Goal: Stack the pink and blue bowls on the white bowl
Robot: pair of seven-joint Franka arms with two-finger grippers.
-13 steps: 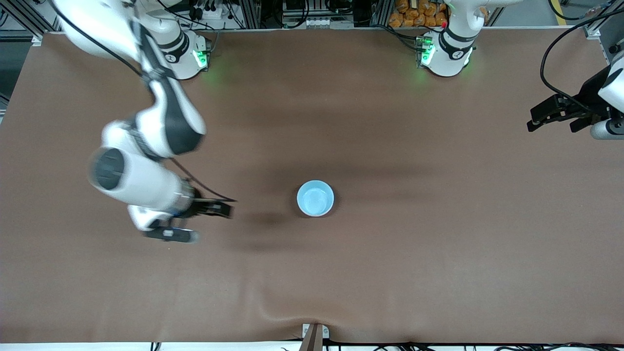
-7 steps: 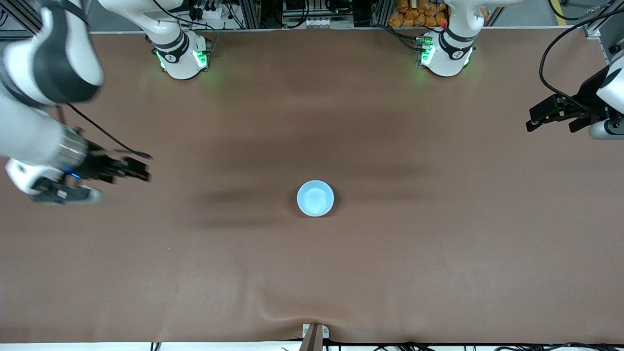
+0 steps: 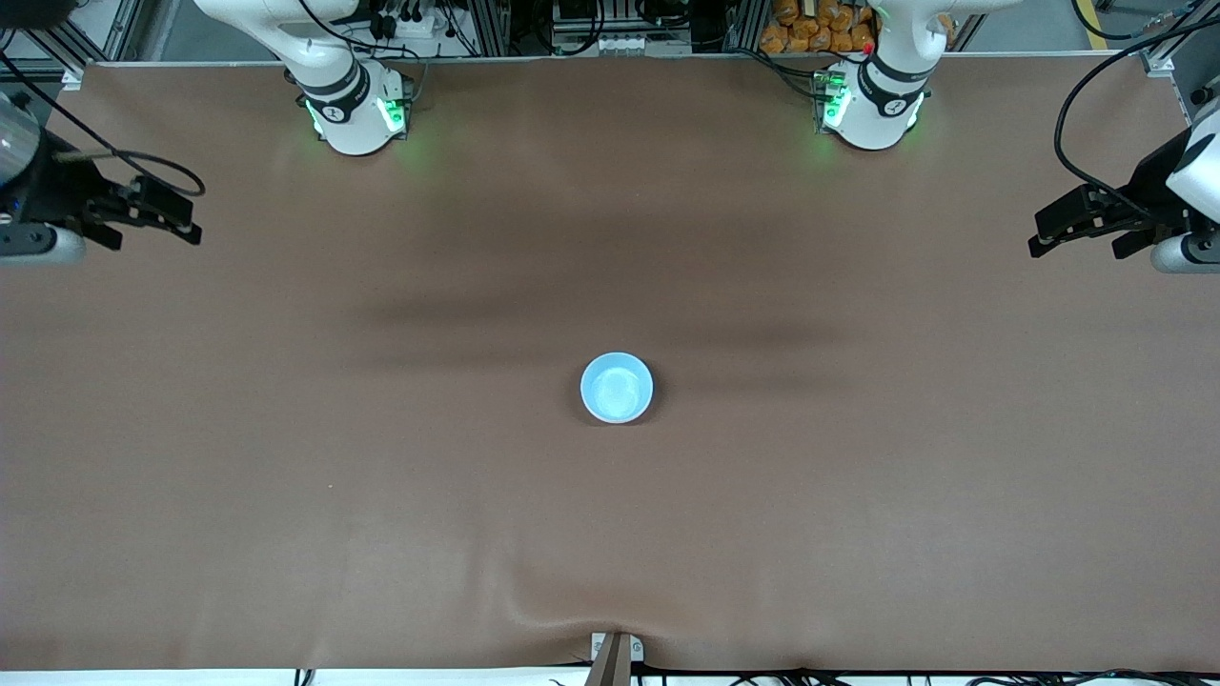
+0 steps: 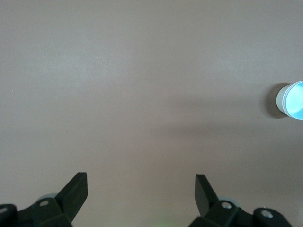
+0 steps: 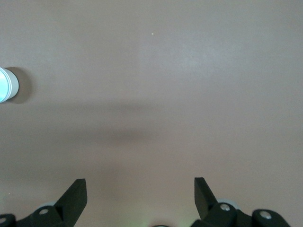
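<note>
The light blue bowl (image 3: 617,387) stands upright in the middle of the brown table. It also shows in the left wrist view (image 4: 294,99) and at the edge of the right wrist view (image 5: 5,84). There its outer wall looks white with rim lines, as of a stack. The pink bowl is hidden, and I cannot tell the white bowl apart from that wall. My right gripper (image 3: 181,217) hangs open and empty over the right arm's end of the table (image 5: 140,186). My left gripper (image 3: 1039,236) waits open and empty over the left arm's end (image 4: 141,182).
The two arm bases (image 3: 355,110) (image 3: 869,105) stand along the table's edge farthest from the front camera. A metal clamp (image 3: 615,653) sits at the nearest edge, where the brown cover (image 3: 534,610) is wrinkled.
My right arm has swung away from beside the blue bowl to the right arm's end of the table. The bowl and my left arm have not moved.
</note>
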